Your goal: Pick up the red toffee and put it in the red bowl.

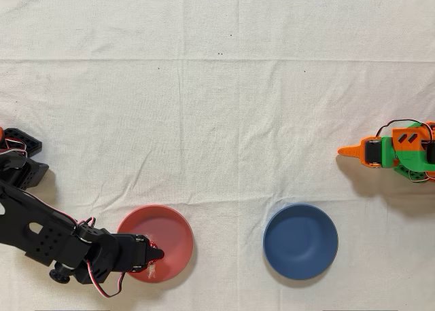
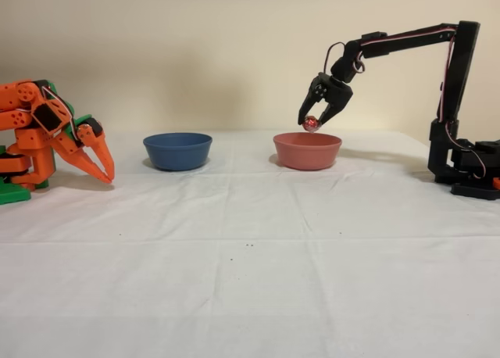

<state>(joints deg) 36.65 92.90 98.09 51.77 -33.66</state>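
Our black claw [image 2: 314, 123] grips the shiny red foil toffee [image 2: 311, 123] above the matte salmon-red bowl [image 2: 307, 151], poised, we judge, for release.

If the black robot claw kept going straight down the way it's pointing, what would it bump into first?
Most likely the round salmon-red bowl. The black arm's gripper points downward, holding the shiny red foil toffee just above the bowl's rim, and the overhead view puts it over the bowl's inside. Exact depth is uncertain.
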